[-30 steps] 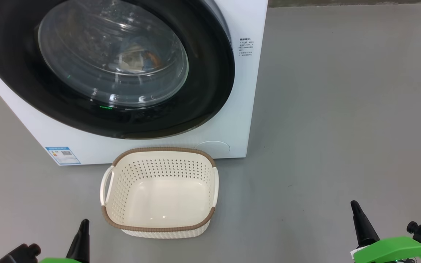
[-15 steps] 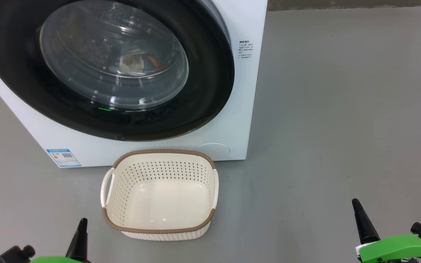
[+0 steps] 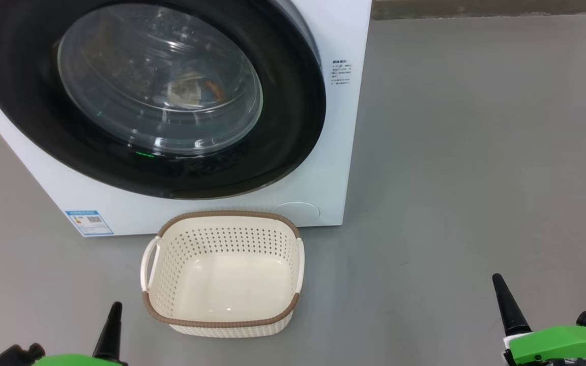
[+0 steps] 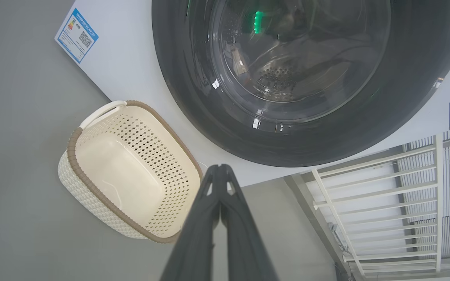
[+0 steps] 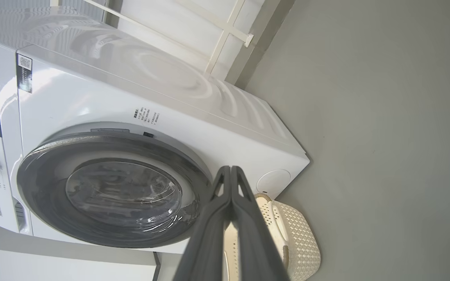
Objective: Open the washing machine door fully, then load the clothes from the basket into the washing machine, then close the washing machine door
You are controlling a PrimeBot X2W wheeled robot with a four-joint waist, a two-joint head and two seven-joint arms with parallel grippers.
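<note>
Hovering to either side of the basket (image 3: pixel 222 214), pointing toward the washer (image 3: pixel 338 152): left hand (image 3: pixel 115 308) and right hand (image 3: pixel 498 278), both pinched closed, holding nothing.

The big white box-shaped washing machine (image 3: pixel 346 152) stands on the grey floor (image 3: pixel 476 152), its round, glossy black-rimmed door (image 3: pixel 293 132) with bulging clear glass shut. Cream and orange-brown cloth (image 3: pixel 194 90) shows dimly behind the glass. The small cream perforated plastic basket (image 3: pixel 222 214), brown-rimmed, sits upright just before the machine.
</note>
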